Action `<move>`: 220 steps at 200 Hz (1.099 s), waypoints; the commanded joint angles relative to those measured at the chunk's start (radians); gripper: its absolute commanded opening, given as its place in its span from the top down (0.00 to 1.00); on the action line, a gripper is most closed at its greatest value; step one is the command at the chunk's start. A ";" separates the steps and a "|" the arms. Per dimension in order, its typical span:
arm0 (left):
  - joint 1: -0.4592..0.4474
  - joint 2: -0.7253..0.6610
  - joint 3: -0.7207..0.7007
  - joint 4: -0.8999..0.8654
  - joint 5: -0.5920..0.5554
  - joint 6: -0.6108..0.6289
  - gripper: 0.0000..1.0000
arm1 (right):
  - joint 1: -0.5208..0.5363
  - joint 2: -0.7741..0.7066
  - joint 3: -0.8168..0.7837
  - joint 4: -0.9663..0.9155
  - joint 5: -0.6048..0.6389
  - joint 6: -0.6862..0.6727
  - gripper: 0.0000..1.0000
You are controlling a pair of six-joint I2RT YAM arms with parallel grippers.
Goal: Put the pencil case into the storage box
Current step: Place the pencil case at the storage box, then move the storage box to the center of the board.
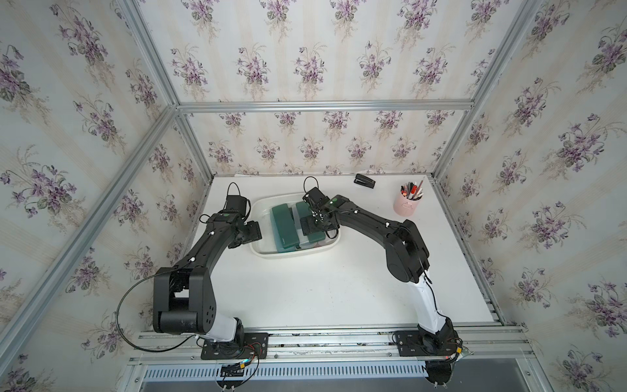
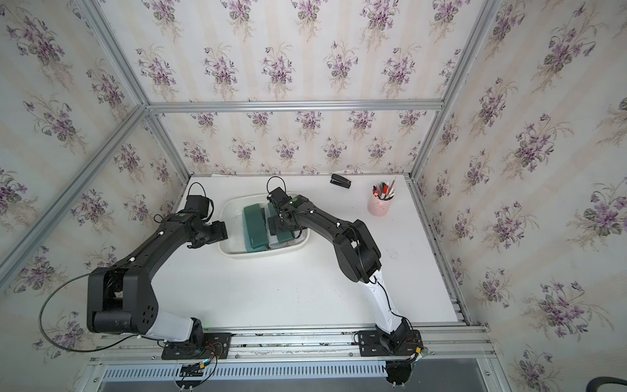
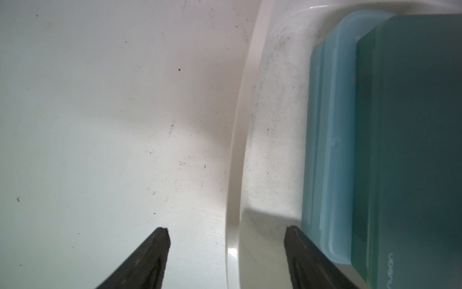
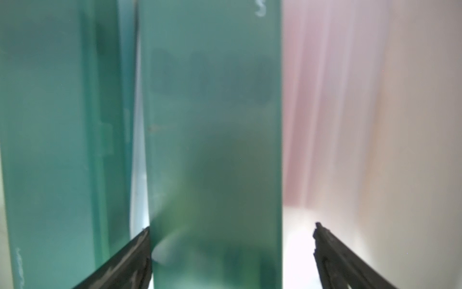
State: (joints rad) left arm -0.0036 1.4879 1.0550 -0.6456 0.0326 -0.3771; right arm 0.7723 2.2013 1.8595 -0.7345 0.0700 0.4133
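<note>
The storage box (image 1: 261, 250) is a shallow white tub in the middle of the table, seen in both top views (image 2: 230, 253). Inside lie a dark green pencil case (image 1: 284, 225), a second green pencil case (image 4: 212, 125) beside it, a light blue one (image 3: 330, 125) underneath and a pinkish one (image 4: 325, 100). My right gripper (image 4: 232, 227) hangs open over the second green case. One finger is at the case's edge and the other stands apart from it. My left gripper (image 3: 226, 231) is open astride the box's left rim (image 3: 235, 175), holding nothing.
A black stapler (image 1: 364, 181) lies at the back of the table. A pink pen cup (image 1: 408, 203) full of pens stands at the back right. Aluminium frame posts and papered walls close in the table on three sides.
</note>
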 commanded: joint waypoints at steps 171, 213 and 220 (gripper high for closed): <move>-0.218 0.019 0.084 -0.023 -0.078 -0.073 0.22 | -0.204 -0.475 -0.656 0.175 0.057 -0.008 0.00; -0.343 0.085 0.133 -0.026 -0.122 -0.131 0.22 | -0.198 -0.565 -0.703 0.170 0.035 -0.022 0.00; -0.359 0.094 0.140 -0.027 -0.132 -0.142 0.22 | -0.196 -0.582 -0.702 0.163 0.043 -0.025 0.00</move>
State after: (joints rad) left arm -0.3168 1.5551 1.1721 -0.6605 -0.0513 -0.4686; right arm 0.5697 1.6604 1.1591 -0.5514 0.1009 0.4030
